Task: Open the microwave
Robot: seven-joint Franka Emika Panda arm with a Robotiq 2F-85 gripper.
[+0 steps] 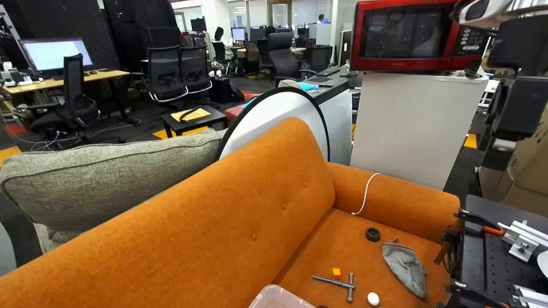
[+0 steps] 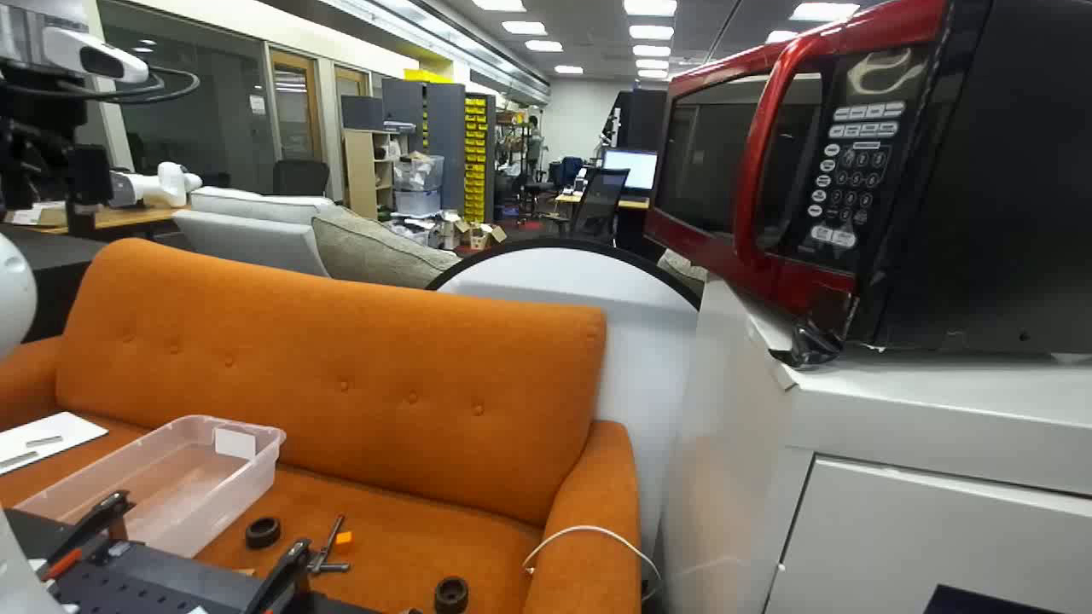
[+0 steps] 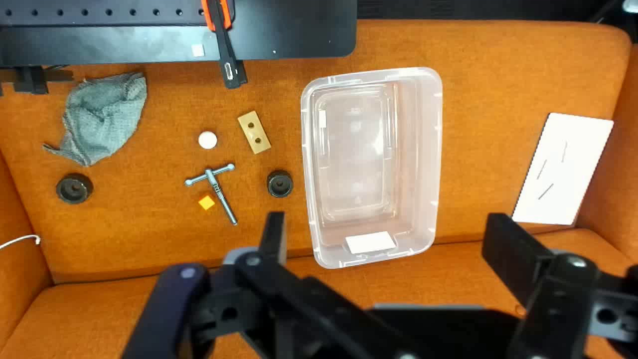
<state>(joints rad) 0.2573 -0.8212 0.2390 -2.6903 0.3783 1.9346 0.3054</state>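
Wrist view: gripper (image 3: 386, 227) spread wide, holding nothing, pointed down over the orange sofa (image 3: 473, 124); clear plastic bin (image 3: 421, 149) on the seat shows past it. Jaws sit off the sofa-side long edge of the black perforated tabletop (image 3: 299, 30).

Relation that matters: in an exterior view the red microwave (image 2: 891, 196) is at far right, gripper at far left, well apart, sofa reaching between. Microwave stands on the white cabinet (image 2: 717, 477), its door (image 2: 712, 162) along the sofa-side edge of the cabinet top, keypad (image 2: 853, 179) end near that top's corner. Door looks closed in both exterior views.

White cord (image 2: 589, 528) lies on the microwave-side sofa arm (image 2: 597, 477); it also shows at the wrist view's left border, so the microwave probably lies off that way.

Red handle (image 2: 752, 170) runs upright beside the keypad, long axis vertical. Single gripper, no nearer-hand choice. Next move likely calls for a swing toward that cabinet edge, then tilting from downward to roughly level, jaws straddling the bar. Risk: bumping the door if the approach runs deep. Whether gripper and handle match in height, cannot tell.
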